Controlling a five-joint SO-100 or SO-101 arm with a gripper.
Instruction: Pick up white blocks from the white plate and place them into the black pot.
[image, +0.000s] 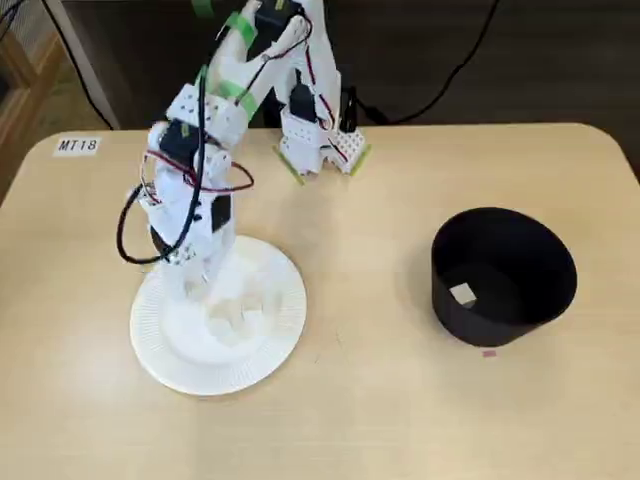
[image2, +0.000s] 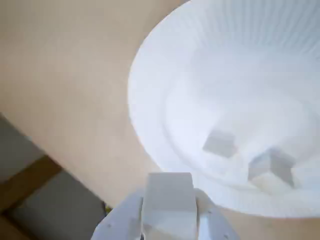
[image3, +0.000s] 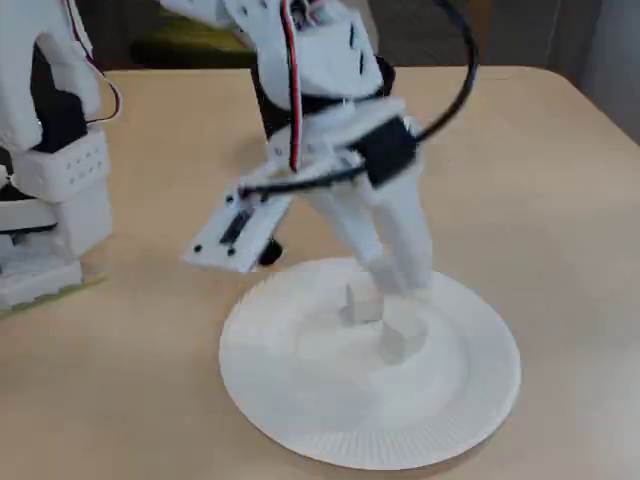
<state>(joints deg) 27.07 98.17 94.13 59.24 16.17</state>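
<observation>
The white plate (image: 160, 345) (image3: 300, 400) (image2: 165, 65) lies on the left of the table in a fixed view. My gripper (image: 200, 283) (image3: 372, 285) (image2: 168, 200) hangs low over its far-left part. It is shut on a white block (image2: 168, 197) (image3: 362, 302), which fills the gap between the fingers at the bottom edge of the wrist view. Two more white blocks (image2: 220, 144) (image2: 272, 167) rest on the plate ahead of the gripper and show close together as the blocks (image: 245, 320) (image3: 400, 340). The black pot (image: 520, 250) stands to the right with one white block (image: 462, 294) on its floor.
The arm's base (image: 320, 140) stands at the table's back edge, with black cables trailing behind it. A small label (image: 77, 146) is stuck near the back-left corner. Bare tabletop lies between plate and pot. A small pink mark (image: 489, 352) sits just in front of the pot.
</observation>
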